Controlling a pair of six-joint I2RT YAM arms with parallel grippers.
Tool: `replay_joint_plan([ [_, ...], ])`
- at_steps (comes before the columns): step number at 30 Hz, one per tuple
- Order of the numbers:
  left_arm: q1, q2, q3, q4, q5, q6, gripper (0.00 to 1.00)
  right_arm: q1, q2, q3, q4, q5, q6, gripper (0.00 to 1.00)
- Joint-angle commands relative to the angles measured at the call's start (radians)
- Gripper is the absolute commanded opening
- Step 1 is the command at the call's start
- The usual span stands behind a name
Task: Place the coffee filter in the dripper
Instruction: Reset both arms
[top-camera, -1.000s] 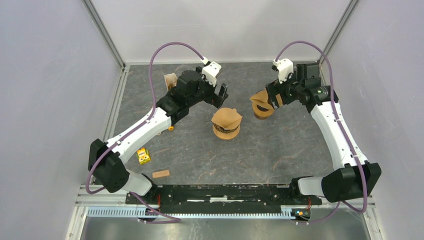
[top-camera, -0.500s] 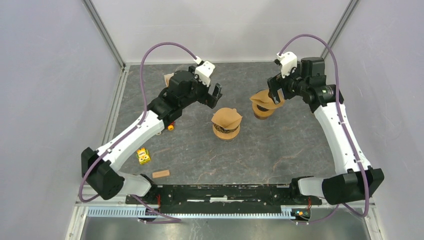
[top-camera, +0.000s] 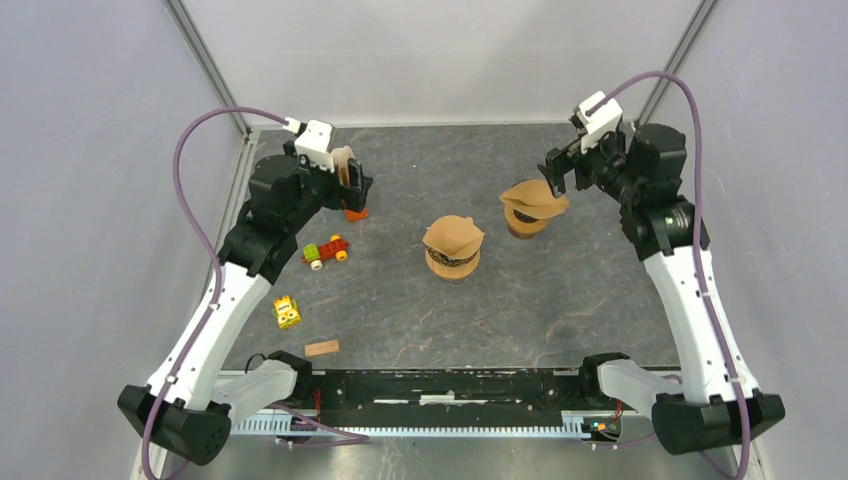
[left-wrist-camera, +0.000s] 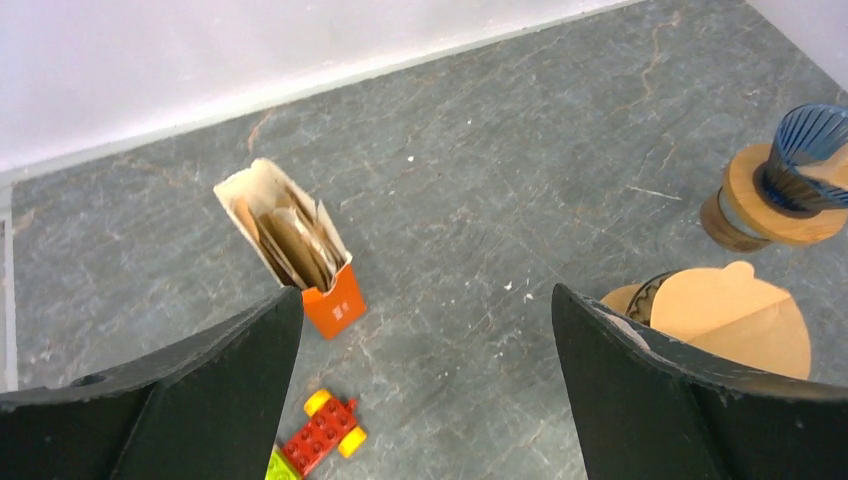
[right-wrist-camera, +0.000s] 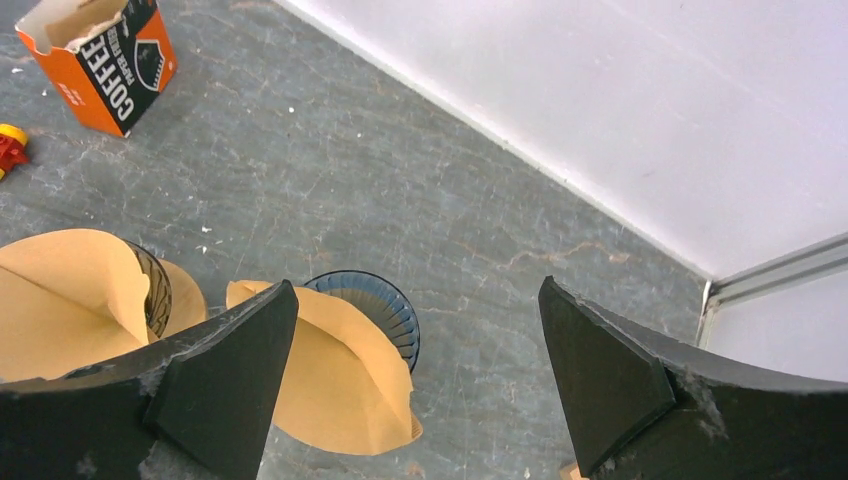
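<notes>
Two drippers stand mid-table, each with a brown coffee filter on it. One filter (top-camera: 533, 197) (right-wrist-camera: 340, 375) lies over the blue ribbed dripper (right-wrist-camera: 385, 305) (left-wrist-camera: 800, 160), covering part of its mouth and hanging over its side. The other filter (top-camera: 453, 234) (left-wrist-camera: 735, 320) (right-wrist-camera: 65, 300) tops the nearer dripper (top-camera: 452, 262). My right gripper (top-camera: 556, 172) (right-wrist-camera: 417, 283) hovers open just right of the blue dripper, holding nothing. My left gripper (top-camera: 352, 185) (left-wrist-camera: 425, 293) is open and empty beside the orange filter box (top-camera: 347, 178) (left-wrist-camera: 295, 255), which holds several more filters.
A red and green toy car (top-camera: 327, 250) (left-wrist-camera: 322, 437), a yellow block (top-camera: 287, 312) and a small brown piece (top-camera: 321, 348) lie on the left side of the table. Walls close in the back and both sides.
The left arm has swung left, from beside the nearer dripper to the filter box. The right arm has moved up, away from the blue dripper. Both grippers stayed open.
</notes>
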Motion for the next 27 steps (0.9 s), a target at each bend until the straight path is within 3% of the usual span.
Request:
replay_joint_plan([
  [1,0.045,-0.054,-0.069,0.032,0.026,-0.065,1.0,0.004,-0.102,-0.115,0.209,-0.022,-0.001,0.98],
  [9,0.117,-0.131,-0.084,0.065,-0.017,-0.029,1.0,0.005,-0.137,-0.166,0.244,-0.058,-0.02,0.98],
  [27,0.119,-0.134,-0.093,0.053,-0.014,0.002,1.0,0.004,-0.163,-0.197,0.223,-0.07,-0.051,0.98],
])
